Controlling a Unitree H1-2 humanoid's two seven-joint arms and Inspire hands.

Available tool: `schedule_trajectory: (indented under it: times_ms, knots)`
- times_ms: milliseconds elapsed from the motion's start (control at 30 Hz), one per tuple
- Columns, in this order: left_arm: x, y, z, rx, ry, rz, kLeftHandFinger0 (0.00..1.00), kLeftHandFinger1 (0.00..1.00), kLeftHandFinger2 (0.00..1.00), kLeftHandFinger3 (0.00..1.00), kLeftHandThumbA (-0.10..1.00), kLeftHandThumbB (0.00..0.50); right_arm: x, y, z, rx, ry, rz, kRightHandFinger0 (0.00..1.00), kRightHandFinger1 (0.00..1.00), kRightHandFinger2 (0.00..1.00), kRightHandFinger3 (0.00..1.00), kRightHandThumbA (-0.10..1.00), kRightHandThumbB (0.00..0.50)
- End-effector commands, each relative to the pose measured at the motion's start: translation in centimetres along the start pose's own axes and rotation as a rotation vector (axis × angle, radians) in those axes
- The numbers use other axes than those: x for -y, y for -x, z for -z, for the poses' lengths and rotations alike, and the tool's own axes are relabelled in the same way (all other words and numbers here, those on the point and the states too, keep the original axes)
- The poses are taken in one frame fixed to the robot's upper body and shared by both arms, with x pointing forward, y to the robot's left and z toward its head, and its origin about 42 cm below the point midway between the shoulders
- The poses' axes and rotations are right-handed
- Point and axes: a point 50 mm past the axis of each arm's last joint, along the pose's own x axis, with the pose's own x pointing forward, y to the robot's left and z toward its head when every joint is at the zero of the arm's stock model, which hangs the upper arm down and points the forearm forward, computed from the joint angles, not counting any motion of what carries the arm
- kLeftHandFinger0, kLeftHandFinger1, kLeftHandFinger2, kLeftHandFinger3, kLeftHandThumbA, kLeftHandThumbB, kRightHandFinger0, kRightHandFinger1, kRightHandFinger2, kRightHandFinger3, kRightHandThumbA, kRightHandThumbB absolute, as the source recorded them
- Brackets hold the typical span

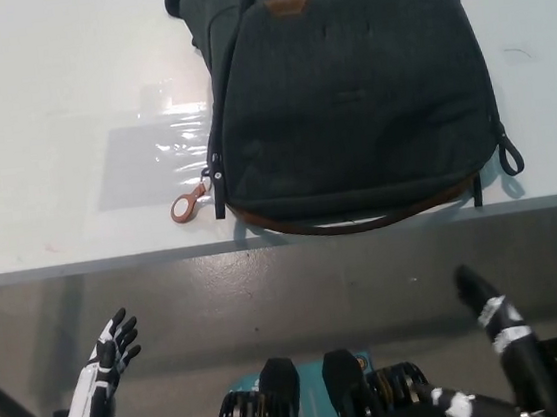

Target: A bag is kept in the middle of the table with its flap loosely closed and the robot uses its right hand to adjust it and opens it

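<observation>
Grey floor fills the near strip below the worktop (pixel 55 194) edge. Down there the left hand (pixel 109 354) rests low at the left, fingers spread and empty. The right hand (pixel 486 311) hangs low at the right; whether its fingers are spread or curled I cannot tell from this angle. One bag (pixel 353 109) lies mid-worktop, flap still down, one ring pull (pixel 186 207) at its near left corner. The opening looks not yet begun; next, the right hand probably must rise over the edge to the flap's near rim.
</observation>
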Motion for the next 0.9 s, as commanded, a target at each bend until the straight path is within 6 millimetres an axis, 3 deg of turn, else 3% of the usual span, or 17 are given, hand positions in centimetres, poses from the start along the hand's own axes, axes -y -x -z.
schedule_trajectory:
  times_ms: [0, 100, 167, 200, 300, 467, 500, 567, 733, 767, 800, 833, 867]
  knots:
    - [-0.9, -0.1, -1.1, 0.081, -0.012, 0.007, 1.00, 1.00, 1.00, 1.00, 1.00, 0.468, 2.7, -1.9, -7.1, 0.250, 0.089, 0.038, 1.00, 1.00, 1.00, 1.00, 1.00, 0.292]
    - [-0.5, 1.2, -0.4, 0.061, -0.012, 0.002, 1.00, 1.00, 1.00, 1.00, 1.00, 0.470, 4.3, -3.5, -9.7, 0.330, 0.132, 0.049, 1.00, 1.00, 1.00, 1.00, 1.00, 0.310]
    - [-0.4, 1.9, -0.2, 0.050, -0.011, 0.003, 1.00, 1.00, 1.00, 1.00, 1.00, 0.476, 5.2, -4.7, -10.6, 0.345, 0.117, 0.060, 1.00, 1.00, 1.00, 1.00, 1.00, 0.365]
    - [-0.3, 2.1, -0.1, 0.046, -0.010, 0.004, 1.00, 1.00, 1.00, 1.00, 1.00, 0.479, 5.5, -5.4, -10.9, 0.350, 0.116, 0.063, 1.00, 1.00, 1.00, 1.00, 1.00, 0.362]
    - [-0.3, 2.3, 0.1, 0.042, -0.017, 0.006, 1.00, 1.00, 1.00, 1.00, 1.00, 0.484, 6.8, -8.4, -11.7, 0.370, 0.080, 0.052, 1.00, 1.00, 1.00, 1.00, 1.00, 0.281]
    - [-0.4, 2.1, 0.0, 0.049, -0.029, 0.019, 1.00, 1.00, 1.00, 1.00, 1.00, 0.485, 9.5, -14.3, -13.0, 0.331, 0.033, 0.073, 1.00, 1.00, 1.00, 1.00, 1.00, 0.312]
    - [-0.4, 2.1, 0.1, 0.046, -0.025, 0.017, 1.00, 1.00, 1.00, 1.00, 1.00, 0.490, 10.2, -16.0, -13.3, 0.330, 0.024, 0.081, 1.00, 1.00, 1.00, 1.00, 1.00, 0.266]
    - [-0.4, 2.2, 0.1, 0.042, -0.020, 0.014, 1.00, 1.00, 1.00, 1.00, 1.00, 0.490, 11.1, -18.5, -13.6, 0.318, -0.022, 0.081, 1.00, 1.00, 1.00, 1.00, 1.00, 0.254]
    - [-0.4, 2.2, 0.4, 0.036, -0.016, 0.014, 1.00, 1.00, 1.00, 1.00, 1.00, 0.491, 12.4, -24.5, -13.6, 0.284, -0.094, 0.050, 1.00, 1.00, 1.00, 1.00, 1.00, 0.311]
    - [-0.4, 2.2, 0.4, 0.036, -0.015, 0.014, 1.00, 1.00, 1.00, 1.00, 1.00, 0.491, 12.5, -25.0, -13.6, 0.280, -0.106, 0.041, 1.00, 1.00, 1.00, 1.00, 1.00, 0.315]
    - [-0.4, 2.3, 0.4, 0.035, -0.014, 0.016, 1.00, 1.00, 1.00, 1.00, 1.00, 0.490, 12.6, -26.0, -13.4, 0.265, -0.115, 0.037, 1.00, 1.00, 1.00, 1.00, 1.00, 0.366]
    - [-0.4, 2.3, 0.5, 0.032, -0.013, 0.016, 1.00, 1.00, 1.00, 1.00, 1.00, 0.489, 12.9, -27.4, -13.3, 0.246, -0.139, 0.020, 1.00, 1.00, 1.00, 1.00, 1.00, 0.335]
    - [-0.4, 2.3, 0.5, 0.030, -0.015, 0.018, 1.00, 1.00, 1.00, 1.00, 1.00, 0.489, 13.1, -28.2, -13.1, 0.236, -0.157, 0.010, 1.00, 1.00, 1.00, 1.00, 1.00, 0.373]
